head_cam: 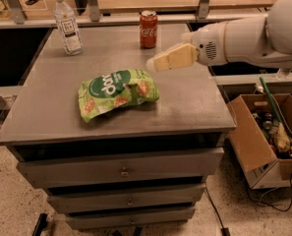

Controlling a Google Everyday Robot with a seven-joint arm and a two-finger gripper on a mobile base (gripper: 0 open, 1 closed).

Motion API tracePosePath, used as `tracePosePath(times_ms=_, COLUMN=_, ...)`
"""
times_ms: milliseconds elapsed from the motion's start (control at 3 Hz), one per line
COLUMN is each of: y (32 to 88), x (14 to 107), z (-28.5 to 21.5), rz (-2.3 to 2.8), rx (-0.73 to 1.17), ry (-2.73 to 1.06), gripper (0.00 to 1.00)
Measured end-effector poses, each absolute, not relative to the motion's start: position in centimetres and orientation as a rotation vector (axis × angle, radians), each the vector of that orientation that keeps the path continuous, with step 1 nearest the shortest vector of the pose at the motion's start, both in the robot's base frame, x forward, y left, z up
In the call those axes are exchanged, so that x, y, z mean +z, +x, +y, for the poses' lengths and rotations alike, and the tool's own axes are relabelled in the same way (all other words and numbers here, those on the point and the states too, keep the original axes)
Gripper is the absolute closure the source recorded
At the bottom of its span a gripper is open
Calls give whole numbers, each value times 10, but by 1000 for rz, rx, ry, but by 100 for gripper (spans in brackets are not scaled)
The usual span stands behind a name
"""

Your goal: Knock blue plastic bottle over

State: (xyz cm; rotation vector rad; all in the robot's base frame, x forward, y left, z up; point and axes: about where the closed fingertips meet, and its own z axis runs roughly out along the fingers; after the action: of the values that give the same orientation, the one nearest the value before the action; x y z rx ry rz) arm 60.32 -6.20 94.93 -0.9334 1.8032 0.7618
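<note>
The blue plastic bottle (67, 23) is clear and slim with a white cap and a white-and-blue label. It stands upright at the far left corner of the grey cabinet top (194, 107). My gripper (153, 64) has cream fingers that are open and empty. It hovers over the table's middle right, just in front of the red cola can (148, 29), well to the right of the bottle. The white arm (253, 33) reaches in from the right.
A green chip bag (117, 93) lies in the middle of the top, below and left of the gripper. A rail and shelf (135, 17) run behind the table. A cardboard box (256, 141) with clutter sits on the floor at right.
</note>
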Motion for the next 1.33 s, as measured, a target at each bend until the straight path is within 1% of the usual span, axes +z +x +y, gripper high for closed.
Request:
tracePosePath(times_ms=667, y=645, x=918, z=-22, rz=1826, rx=703, ry=-876, gripper=0)
tracePosePath(times_ms=1333, y=690, x=914, z=21, rz=1782, rx=686, ry=-907, gripper=0)
